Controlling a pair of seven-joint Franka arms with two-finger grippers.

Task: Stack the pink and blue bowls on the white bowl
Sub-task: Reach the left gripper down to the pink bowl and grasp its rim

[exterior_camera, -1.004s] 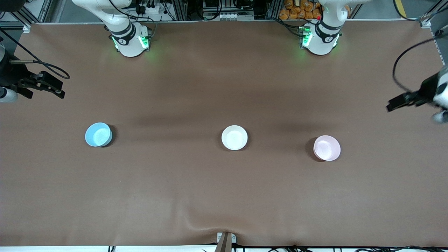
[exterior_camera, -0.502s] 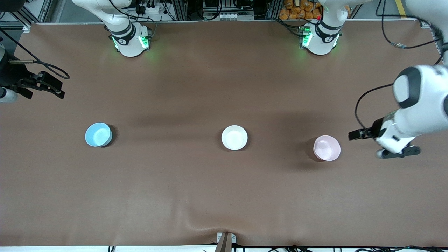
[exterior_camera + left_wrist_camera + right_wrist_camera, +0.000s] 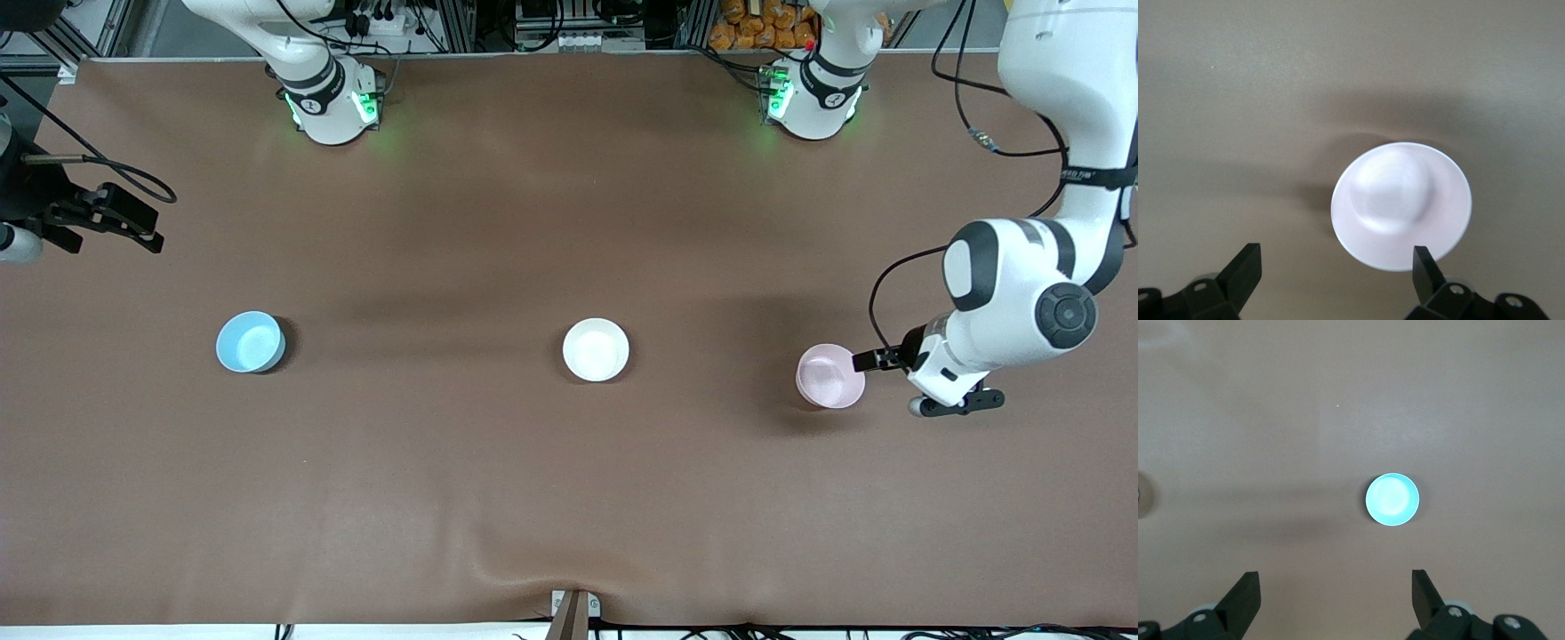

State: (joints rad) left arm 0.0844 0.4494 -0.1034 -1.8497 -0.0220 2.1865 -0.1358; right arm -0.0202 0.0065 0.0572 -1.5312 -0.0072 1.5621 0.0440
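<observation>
**Left arm has swung in beside the pink bowl**

Half a second back my left gripper (image 3: pixel 869 360) was well clear of the pink bowl (image 3: pixel 830 376), out toward the left arm's end of the worktop (image 3: pixel 498 480); now it hangs right at that bowl's rim. My right gripper (image 3: pixel 133 227) has not budged: it waits over the worktop's edge at the right arm's end, jaws spread wide, with the blue bowl (image 3: pixel 1392 499) far below it in the right wrist view.

My left jaws are released and spread too, one fingertip (image 3: pixel 1425 263) over the rim of the pink bowl in the left wrist view, the other over bare worktop.

The three bowls sit apart in a row: the blue bowl toward the right arm's end, the white bowl (image 3: pixel 596 349) in the middle, pink toward the left arm's end.

I judge these bowls light, thin, stiff plastic with slick walls. The rim is my hold: one jaw inside, one outside, with a gentle squeeze so it neither skids nor tips
</observation>
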